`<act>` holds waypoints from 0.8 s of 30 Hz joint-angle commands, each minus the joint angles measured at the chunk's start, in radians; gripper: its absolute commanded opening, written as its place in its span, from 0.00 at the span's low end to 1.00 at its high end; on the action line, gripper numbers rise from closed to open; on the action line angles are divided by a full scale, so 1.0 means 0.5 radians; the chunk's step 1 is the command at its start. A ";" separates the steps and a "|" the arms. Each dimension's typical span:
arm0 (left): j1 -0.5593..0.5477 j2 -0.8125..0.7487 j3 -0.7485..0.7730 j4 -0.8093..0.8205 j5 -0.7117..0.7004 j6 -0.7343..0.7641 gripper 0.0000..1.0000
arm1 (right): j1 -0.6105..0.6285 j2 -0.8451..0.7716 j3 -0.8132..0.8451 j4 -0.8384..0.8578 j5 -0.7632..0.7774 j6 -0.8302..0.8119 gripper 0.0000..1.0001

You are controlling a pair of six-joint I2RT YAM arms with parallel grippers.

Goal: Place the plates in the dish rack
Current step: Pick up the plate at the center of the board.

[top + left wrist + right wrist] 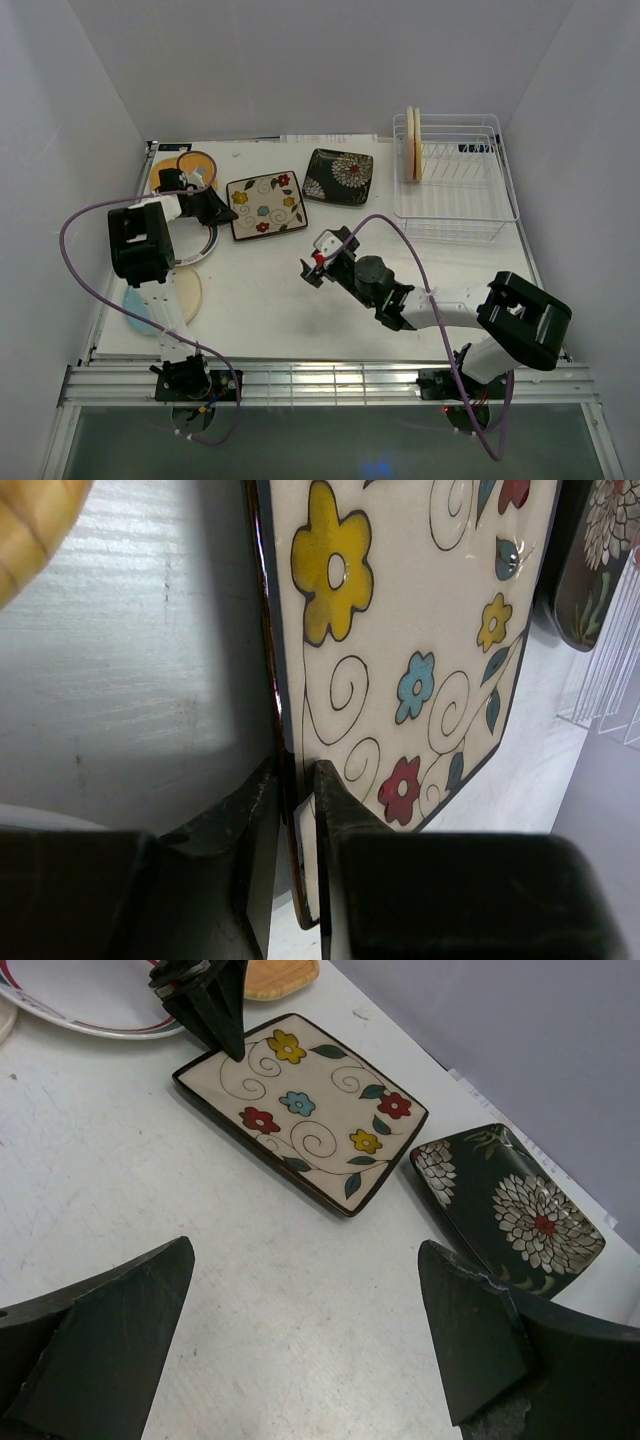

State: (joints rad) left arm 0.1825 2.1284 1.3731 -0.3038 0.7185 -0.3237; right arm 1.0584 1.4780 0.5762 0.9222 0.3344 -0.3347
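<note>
The square cream floral plate (266,205) (420,630) (300,1110) lies flat on the table. My left gripper (225,211) (295,770) is shut on its left rim, one finger under the dark edge and one on the face. The square black floral plate (338,176) (510,1210) lies to its right. The white wire dish rack (470,215) stands at the back right with two round plates (413,145) upright in its left end. My right gripper (322,255) (305,1245) hovers wide open over bare table, short of both square plates.
An orange ribbed plate (197,163) (280,975) sits at the back left. A round white plate (198,245) (80,1000) lies under the left arm. Nearer the front left lie a blue plate (138,305) and a cream-yellow one (186,293). White walls close in the table.
</note>
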 commanded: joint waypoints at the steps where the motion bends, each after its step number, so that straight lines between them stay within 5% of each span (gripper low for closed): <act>1: 0.009 -0.152 -0.059 -0.015 0.005 0.055 0.14 | 0.040 0.078 0.074 0.144 0.003 -0.183 0.98; 8: 0.009 -0.210 -0.077 -0.021 0.033 0.071 0.00 | 0.074 0.262 0.203 0.134 -0.092 -0.462 0.98; 24: 0.009 -0.370 -0.105 -0.110 0.103 0.132 0.00 | 0.141 0.688 0.571 -0.138 -0.166 -0.962 0.98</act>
State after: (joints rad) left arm 0.1833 2.0636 1.3273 -0.3477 0.7238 -0.2993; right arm 1.1172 1.7824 0.8028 0.8600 0.2325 -0.7345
